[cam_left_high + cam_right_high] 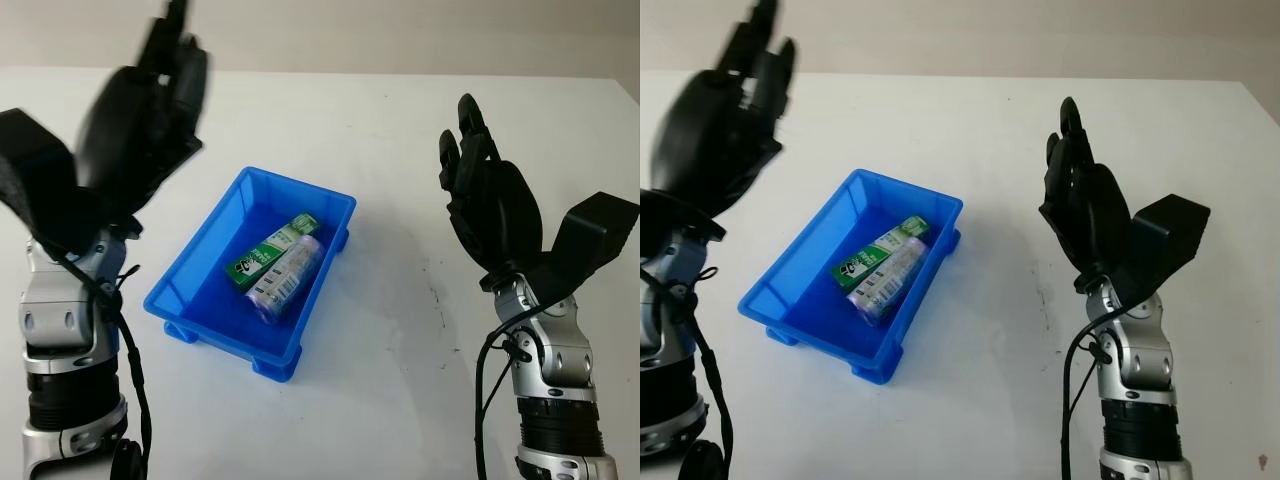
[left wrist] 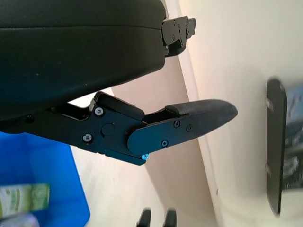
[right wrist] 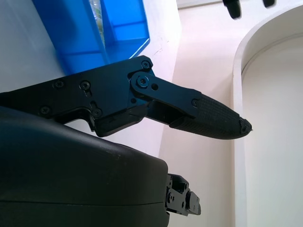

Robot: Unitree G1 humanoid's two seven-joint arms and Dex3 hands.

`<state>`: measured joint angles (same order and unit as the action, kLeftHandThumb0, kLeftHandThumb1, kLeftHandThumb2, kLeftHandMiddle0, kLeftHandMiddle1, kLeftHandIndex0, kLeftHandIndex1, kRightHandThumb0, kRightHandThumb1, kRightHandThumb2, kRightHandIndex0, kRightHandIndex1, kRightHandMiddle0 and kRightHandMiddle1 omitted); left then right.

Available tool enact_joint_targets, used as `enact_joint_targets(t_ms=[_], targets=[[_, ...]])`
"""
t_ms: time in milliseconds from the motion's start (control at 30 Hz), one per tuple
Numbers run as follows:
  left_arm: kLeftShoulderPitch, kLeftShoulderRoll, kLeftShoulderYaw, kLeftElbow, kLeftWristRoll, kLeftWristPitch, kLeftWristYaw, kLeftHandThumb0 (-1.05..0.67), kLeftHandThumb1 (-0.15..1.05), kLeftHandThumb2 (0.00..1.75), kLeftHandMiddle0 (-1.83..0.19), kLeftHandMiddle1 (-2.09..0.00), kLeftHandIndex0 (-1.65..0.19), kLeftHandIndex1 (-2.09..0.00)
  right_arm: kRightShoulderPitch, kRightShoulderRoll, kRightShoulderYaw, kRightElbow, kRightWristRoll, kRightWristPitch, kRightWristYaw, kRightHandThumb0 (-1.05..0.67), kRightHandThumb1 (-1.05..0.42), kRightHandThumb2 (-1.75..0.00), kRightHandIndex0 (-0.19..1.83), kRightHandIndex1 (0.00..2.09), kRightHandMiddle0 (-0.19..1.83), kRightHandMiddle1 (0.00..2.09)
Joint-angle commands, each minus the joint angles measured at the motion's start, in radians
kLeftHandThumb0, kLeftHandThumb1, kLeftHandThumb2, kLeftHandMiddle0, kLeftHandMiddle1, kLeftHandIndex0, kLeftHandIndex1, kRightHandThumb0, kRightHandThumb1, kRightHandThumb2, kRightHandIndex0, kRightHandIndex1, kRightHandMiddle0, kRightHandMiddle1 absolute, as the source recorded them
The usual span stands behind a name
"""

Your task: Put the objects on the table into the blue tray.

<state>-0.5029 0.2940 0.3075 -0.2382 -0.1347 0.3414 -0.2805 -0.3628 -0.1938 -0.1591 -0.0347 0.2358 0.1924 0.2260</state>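
The blue tray (image 1: pixel 200 300) sits on the white table left of centre. Inside it lie a green and white box (image 1: pixel 271 251) and a white and purple tube (image 1: pixel 287 277), side by side. My left hand (image 1: pixel 150 95) is raised above the table to the left of the tray, open and holding nothing. My right hand (image 1: pixel 480 185) is raised to the right of the tray, open too, with nothing in it. A corner of the tray (image 2: pixel 42 170) and the green box (image 2: pixel 23 201) appear in the left wrist view, and the tray (image 3: pixel 113 28) in the right wrist view.
The white table (image 1: pixel 400 130) extends around the tray, with a few small dark marks (image 1: pixel 434 295) between the tray and my right arm. A pale wall runs behind the table's far edge.
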Motion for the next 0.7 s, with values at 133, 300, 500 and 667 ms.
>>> enact_joint_targets(t_ms=[133, 300, 500, 667], targets=[[0.068, 0.054, 0.101, 0.050, -0.040, -0.072, 0.051, -0.88, 1.05, 0.78, 0.19, 0.00, 0.19, 0.00, -0.035, -0.013, 0.005, 0.014, -0.011, 0.000, -0.002, -0.81, -1.05, -0.81, -0.19, 0.00, -0.19, 0.00], [0.126, 0.111, 0.138, 0.115, -0.061, -0.114, 0.031, -0.88, 1.05, 0.75, 0.19, 0.00, 0.19, 0.00, -0.048, -0.010, 0.005, 0.030, -0.013, 0.005, -0.003, -0.81, -1.05, -0.82, -0.19, 0.00, -0.19, 0.00], [0.199, 0.159, 0.133, 0.175, -0.093, -0.105, -0.029, -0.86, 1.05, 0.73, 0.19, -0.02, 0.19, -0.01, -0.051, -0.006, 0.008, 0.026, -0.011, 0.020, -0.011, -0.81, -1.05, -0.82, -0.19, 0.00, -0.19, 0.00], [0.259, 0.114, 0.110, 0.190, -0.129, -0.147, -0.052, -0.85, 1.05, 0.72, 0.19, -0.03, 0.19, -0.01, -0.051, -0.014, 0.017, 0.022, -0.014, 0.029, -0.003, -0.81, -1.05, -0.84, -0.19, 0.00, -0.19, 0.00]])
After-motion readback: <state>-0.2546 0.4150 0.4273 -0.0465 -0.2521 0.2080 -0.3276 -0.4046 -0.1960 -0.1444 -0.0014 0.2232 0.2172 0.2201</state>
